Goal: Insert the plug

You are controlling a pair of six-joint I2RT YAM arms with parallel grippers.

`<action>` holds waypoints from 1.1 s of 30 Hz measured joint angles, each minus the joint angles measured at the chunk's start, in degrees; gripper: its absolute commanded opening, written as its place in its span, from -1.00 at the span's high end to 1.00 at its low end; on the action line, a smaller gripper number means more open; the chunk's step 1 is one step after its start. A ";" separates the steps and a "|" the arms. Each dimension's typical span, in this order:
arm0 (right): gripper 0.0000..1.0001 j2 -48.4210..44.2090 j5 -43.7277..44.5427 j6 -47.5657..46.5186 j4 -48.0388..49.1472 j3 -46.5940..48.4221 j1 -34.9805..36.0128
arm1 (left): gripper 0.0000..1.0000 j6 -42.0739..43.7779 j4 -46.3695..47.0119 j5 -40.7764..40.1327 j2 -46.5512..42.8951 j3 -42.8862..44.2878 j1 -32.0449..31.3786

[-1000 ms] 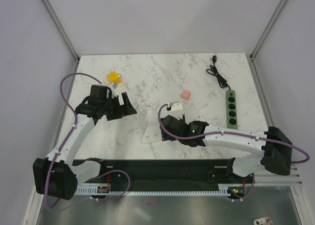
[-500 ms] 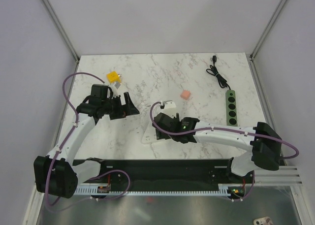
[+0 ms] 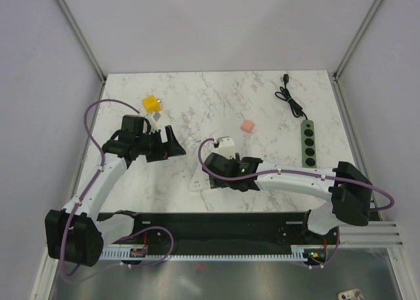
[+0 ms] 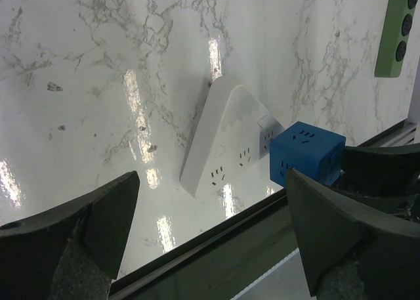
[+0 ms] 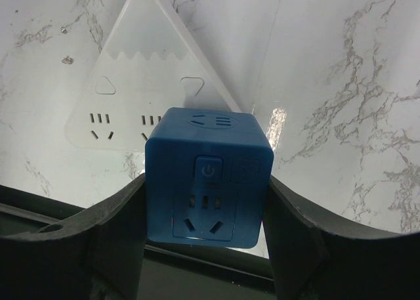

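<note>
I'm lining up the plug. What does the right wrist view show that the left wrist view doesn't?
Only the right wrist view shows the front face of the blue cube plug, with its power button and socket slots, gripped between the fingers of the right hand. Only the left wrist view shows the green power strip at its top right corner, and the left hand, open and empty. Both show the white triangular power strip lying on the marble table, with the cube close to it.
</note>
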 measured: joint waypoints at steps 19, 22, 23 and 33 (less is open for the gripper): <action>1.00 -0.02 0.15 0.96 0.22 0.00 0.00 | -0.99 0.04 0.02 1.01 -0.26 -0.17 0.00; 1.00 0.04 0.17 1.68 0.39 0.00 0.00 | -1.00 0.04 0.02 1.03 -0.46 -0.17 0.00; 1.00 0.07 0.20 1.97 0.44 0.00 0.00 | -0.99 0.07 0.04 1.03 -0.55 -0.17 0.00; 1.00 0.44 1.05 3.37 1.29 0.00 0.09 | -1.00 0.09 0.20 1.03 -1.25 -0.26 0.00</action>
